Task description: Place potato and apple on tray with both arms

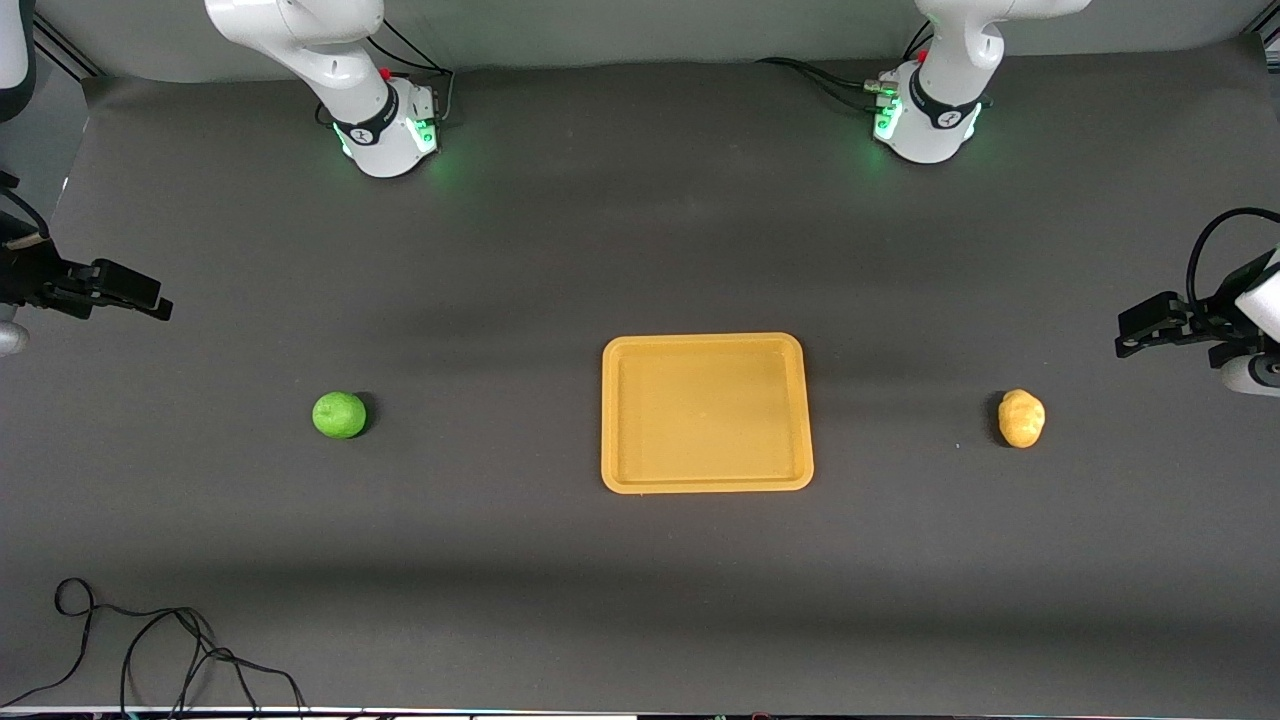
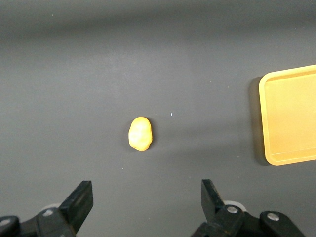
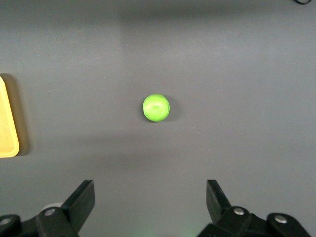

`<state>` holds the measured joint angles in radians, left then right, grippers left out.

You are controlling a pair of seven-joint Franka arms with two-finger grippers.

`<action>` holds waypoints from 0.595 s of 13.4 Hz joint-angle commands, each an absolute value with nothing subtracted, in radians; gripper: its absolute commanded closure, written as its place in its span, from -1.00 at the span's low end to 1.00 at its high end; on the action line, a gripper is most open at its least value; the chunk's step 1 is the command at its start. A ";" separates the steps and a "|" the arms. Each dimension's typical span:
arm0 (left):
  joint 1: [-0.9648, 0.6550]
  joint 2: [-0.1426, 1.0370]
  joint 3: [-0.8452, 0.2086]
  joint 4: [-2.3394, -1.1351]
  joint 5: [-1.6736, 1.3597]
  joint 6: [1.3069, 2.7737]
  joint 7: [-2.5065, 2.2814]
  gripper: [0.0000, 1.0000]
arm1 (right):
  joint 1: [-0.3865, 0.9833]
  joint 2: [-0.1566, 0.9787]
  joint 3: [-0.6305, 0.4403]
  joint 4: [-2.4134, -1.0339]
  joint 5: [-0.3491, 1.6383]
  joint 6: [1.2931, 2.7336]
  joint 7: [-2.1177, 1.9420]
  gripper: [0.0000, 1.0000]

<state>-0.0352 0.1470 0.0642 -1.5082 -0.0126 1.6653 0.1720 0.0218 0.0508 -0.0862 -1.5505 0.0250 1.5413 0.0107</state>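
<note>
The orange-yellow tray [image 1: 706, 487] lies empty at the middle of the table. The green apple [image 1: 339, 414] sits on the mat toward the right arm's end. The yellow-tan potato [image 1: 1021, 418] sits toward the left arm's end. My right gripper [image 1: 150, 300] is open and empty, up over the mat at its end of the table; its wrist view shows the apple [image 3: 156, 107] and a corner of the tray [image 3: 7, 123]. My left gripper [image 1: 1135, 335] is open and empty over its end; its wrist view shows the potato [image 2: 140, 133] and part of the tray [image 2: 291, 118].
The two arm bases [image 1: 390, 130] [image 1: 930, 120] stand at the table's edge farthest from the front camera. Loose black cables [image 1: 150, 650] lie at the near corner toward the right arm's end. A dark mat [image 1: 640, 250] covers the table.
</note>
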 commanded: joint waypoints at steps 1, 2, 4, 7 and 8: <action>-0.035 0.144 0.066 -1.505 -0.002 1.661 0.184 -0.95 | 0.022 0.045 -0.097 -1.552 0.041 1.540 -0.009 -1.00; -0.035 0.144 0.064 -1.505 -0.002 1.661 0.184 -0.95 | 0.026 0.046 -0.097 -1.546 0.040 1.540 0.000 -1.00; -0.035 0.146 0.064 -1.506 -0.002 1.661 0.184 -0.94 | 0.026 0.049 -0.094 -1.543 0.040 1.540 0.002 -1.00; -0.035 0.147 0.064 -1.511 -0.002 1.664 0.184 -0.94 | 0.026 0.048 -0.094 -1.546 0.040 1.540 -0.002 -1.00; -0.035 0.147 0.064 -1.511 -0.002 1.664 0.184 -0.93 | 0.026 0.048 -0.094 -1.546 0.040 1.539 -0.003 -1.00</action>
